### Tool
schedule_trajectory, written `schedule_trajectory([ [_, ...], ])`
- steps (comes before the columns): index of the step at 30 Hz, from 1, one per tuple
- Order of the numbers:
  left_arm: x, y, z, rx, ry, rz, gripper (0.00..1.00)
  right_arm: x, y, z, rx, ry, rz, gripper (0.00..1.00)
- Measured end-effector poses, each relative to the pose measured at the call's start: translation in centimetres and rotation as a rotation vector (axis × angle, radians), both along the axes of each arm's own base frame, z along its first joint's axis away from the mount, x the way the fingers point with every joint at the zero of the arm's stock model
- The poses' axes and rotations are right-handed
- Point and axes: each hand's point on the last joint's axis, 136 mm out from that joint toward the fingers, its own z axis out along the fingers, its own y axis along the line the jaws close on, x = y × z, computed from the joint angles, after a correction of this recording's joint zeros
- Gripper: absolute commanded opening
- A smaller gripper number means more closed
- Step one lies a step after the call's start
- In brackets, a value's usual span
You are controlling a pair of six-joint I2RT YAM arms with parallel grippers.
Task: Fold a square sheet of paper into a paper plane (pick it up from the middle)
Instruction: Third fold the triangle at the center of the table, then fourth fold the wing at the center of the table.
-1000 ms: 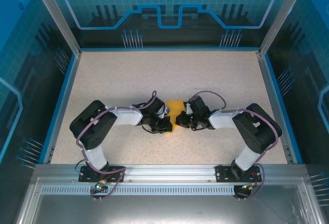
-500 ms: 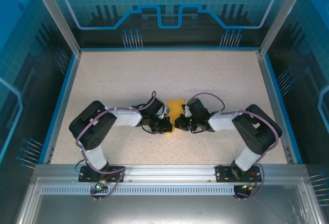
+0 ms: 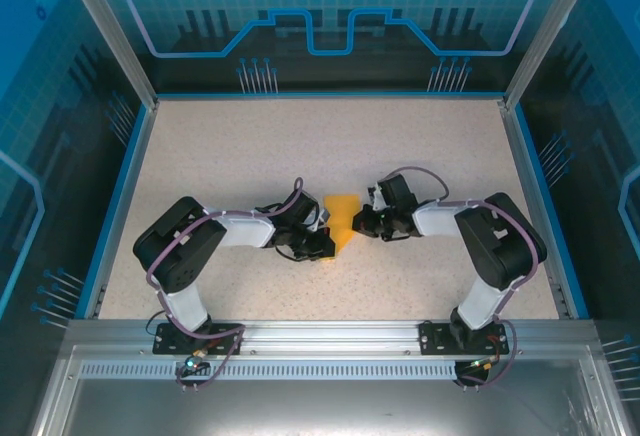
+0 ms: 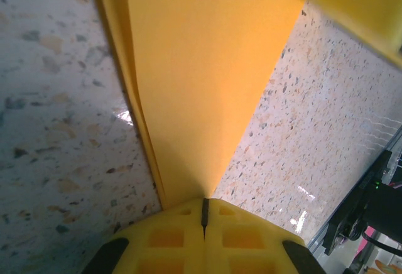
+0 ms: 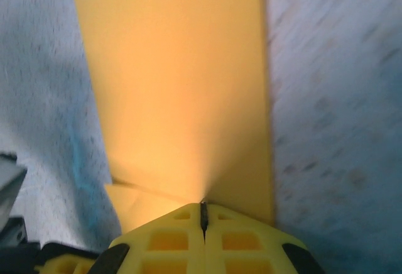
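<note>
Left hand [image 4: 204,203], fingers together, clamps the narrow near tip of the folded paper [image 3: 342,218], which widens away from it over the speckled table [image 3: 300,146]. Just beyond, mid-table, the right hand [image 5: 203,206], likewise closed, presses along the paper's right edge.

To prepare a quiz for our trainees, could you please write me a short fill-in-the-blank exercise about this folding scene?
1. The left gripper is ____ on the folded orange-yellow paper sheet.
2. The right gripper presses on the same paper ____ from the other side.
3. Both grippers' plastic fingers are coloured ____.
Missing words: shut; sheet; yellow.
</note>
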Motion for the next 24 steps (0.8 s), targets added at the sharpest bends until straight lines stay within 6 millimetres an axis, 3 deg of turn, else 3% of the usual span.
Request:
schedule_trajectory([
  [5,0.0,0.0,0.2,0.007,0.004,-0.001,0.0,2.3,-3.0,0.4,-0.064,-0.035,-0.096,0.0],
  [9,0.2,0.2,0.5,0.047,0.013,-0.006,0.15,2.2,-3.3,2.8,-0.05,-0.08,-0.105,0.11],
  [12,0.8,0.1,1.3,0.063,0.0,0.001,0.2,1.4,-3.4,4.4,-0.018,-0.115,-0.105,0.28],
  [15,2.3,-0.4,3.0,0.06,-0.053,0.018,0.21,-0.3,-3.4,3.9,0.01,-0.083,-0.096,0.39],
  [20,4.7,-0.4,4.2,0.101,-0.135,0.067,0.15,-2.5,-3.0,2.6,0.056,0.001,-0.072,0.42],
  [24,5.4,0.5,2.8,0.173,-0.143,0.101,0.1,-2.5,-2.2,2.7,0.093,0.009,-0.049,0.42],
])
